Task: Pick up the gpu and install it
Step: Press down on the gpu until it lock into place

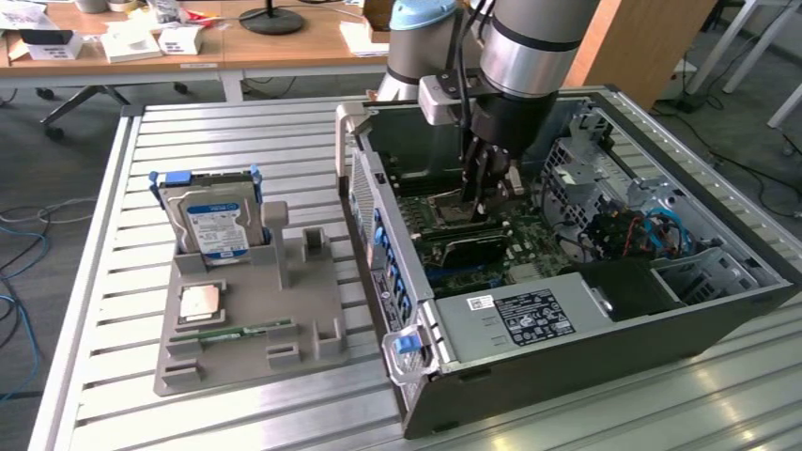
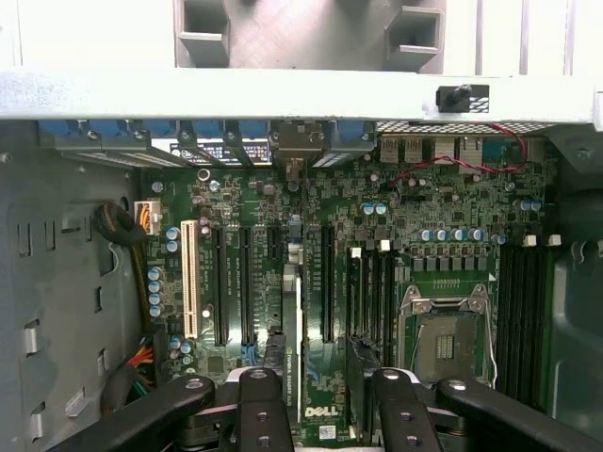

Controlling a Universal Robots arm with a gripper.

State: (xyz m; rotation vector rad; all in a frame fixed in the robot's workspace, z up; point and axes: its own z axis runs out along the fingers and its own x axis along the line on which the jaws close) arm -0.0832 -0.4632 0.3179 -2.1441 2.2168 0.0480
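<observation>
The arm reaches from above into the open computer case [image 1: 539, 390], which lies on its side on the metal slatted table [image 1: 113, 395]. The gripper [image 1: 484, 195] hangs over the green main board [image 1: 532, 240], near the middle of the case. Its jaws are released: in the wrist view the two black fingers [image 2: 256, 400] stand apart, and nothing is pressed between them.

The graphics card [image 1: 470, 248] is inside the case, standing upright on the main board just below the gripper. In the wrist view the card [image 2: 292, 325] is seen from its thin upper edge, among the long black slots, and it lies in the gap of the gripper [image 2: 325, 381] without touching either finger, as far as I can tell. Whether the card sits fully down in its slot I cannot tell. The empty processor socket [image 2: 443, 339] is beside it.

On the exterior view's left, well apart from the case, a grey holder tray [image 1: 307, 324] rests on the table. In it stand the silver hard drive [image 1: 213, 221] with blue-white label, a small square chip [image 1: 201, 303] and a slim green memory stick [image 1: 244, 331]
</observation>
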